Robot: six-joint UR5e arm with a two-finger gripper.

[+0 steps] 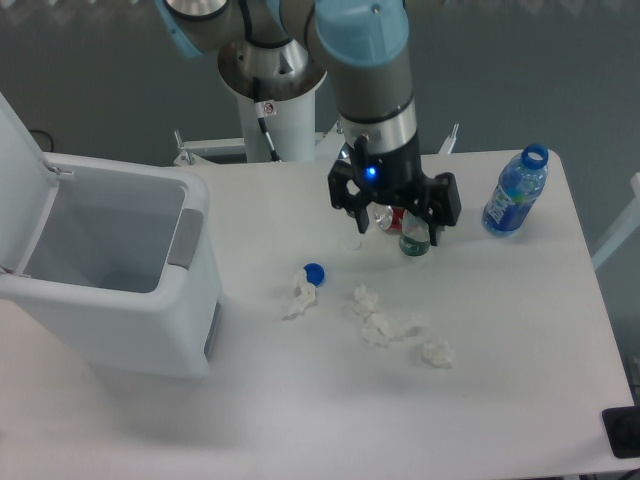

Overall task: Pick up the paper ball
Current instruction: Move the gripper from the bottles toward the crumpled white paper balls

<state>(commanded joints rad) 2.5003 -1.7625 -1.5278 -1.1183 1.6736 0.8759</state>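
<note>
I hold my claw (392, 222) above the surface (520, 330); the paper ball (436, 352) lies nearer the camera, ungrasped; the claw is open.

White table (520, 400) under even light, dark grey floor (90, 80) behind

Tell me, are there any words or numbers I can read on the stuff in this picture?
No words or numbers can be read here.
Blue water bottle: it has a label, but the print is too blurred.
Can behind the hand: red with marks, too small and partly hidden.
Sticker on the robot's white base: a small red and white sign, unreadable.
Bin, blue bottle cap and paper wads: no writing.
</note>
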